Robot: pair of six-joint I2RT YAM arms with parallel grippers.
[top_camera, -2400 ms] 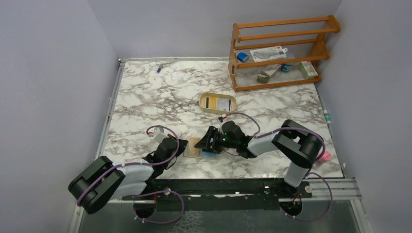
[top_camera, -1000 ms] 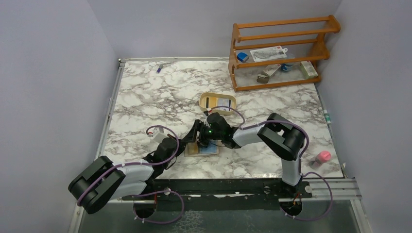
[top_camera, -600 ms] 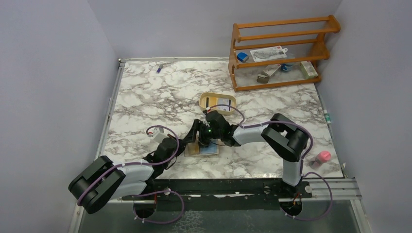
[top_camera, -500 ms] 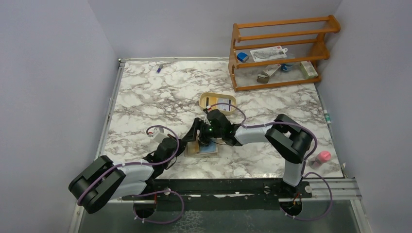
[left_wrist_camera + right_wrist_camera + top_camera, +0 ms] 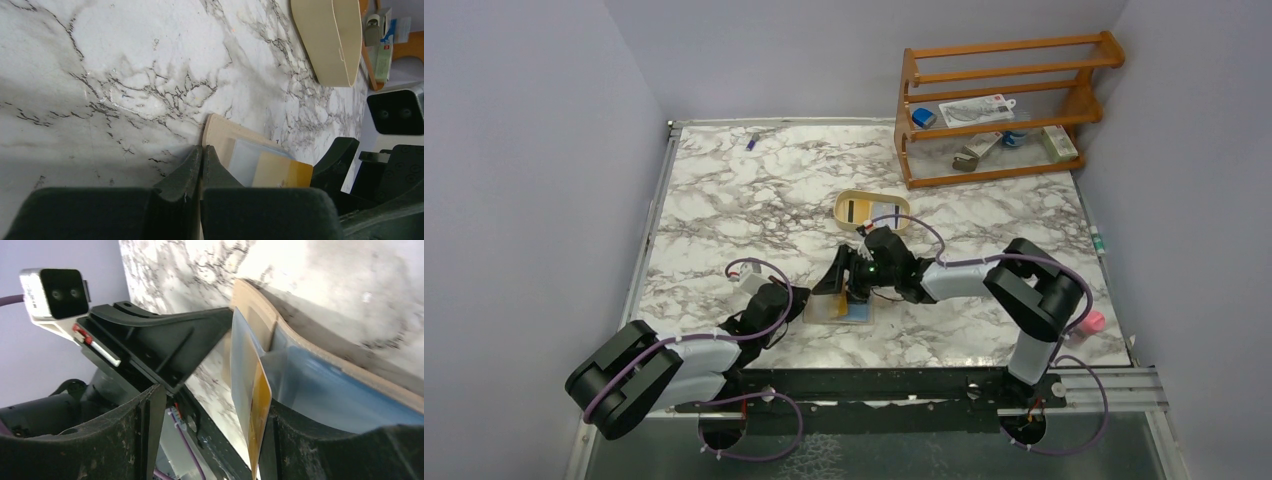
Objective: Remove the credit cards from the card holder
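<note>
The tan card holder (image 5: 824, 307) lies open on the table near the arm bases. My left gripper (image 5: 807, 305) is shut on its left edge, as the left wrist view (image 5: 202, 151) shows. A yellow card (image 5: 282, 172) sticks partly out of a pocket. In the right wrist view this yellow card (image 5: 259, 412) stands on edge between the wide-open jaws of my right gripper (image 5: 212, 435), against the right finger (image 5: 285, 445). A light blue card (image 5: 325, 395) lies in the holder (image 5: 257, 315) and shows from above too (image 5: 859, 311). My right gripper (image 5: 851, 288) hovers over the holder.
A cream oval tray (image 5: 871, 210) behind the holder has a dark-striped card (image 5: 855, 210) in it. A wooden rack (image 5: 994, 100) with small items stands at the back right. A pink object (image 5: 1092, 322) lies at the right edge. A small blue item (image 5: 751, 142) lies at the back left.
My right gripper moved left over the holder, then came back right and toward the near edge. The yellow card now stands between its jaws. The left arm has stayed put on the holder's edge.
</note>
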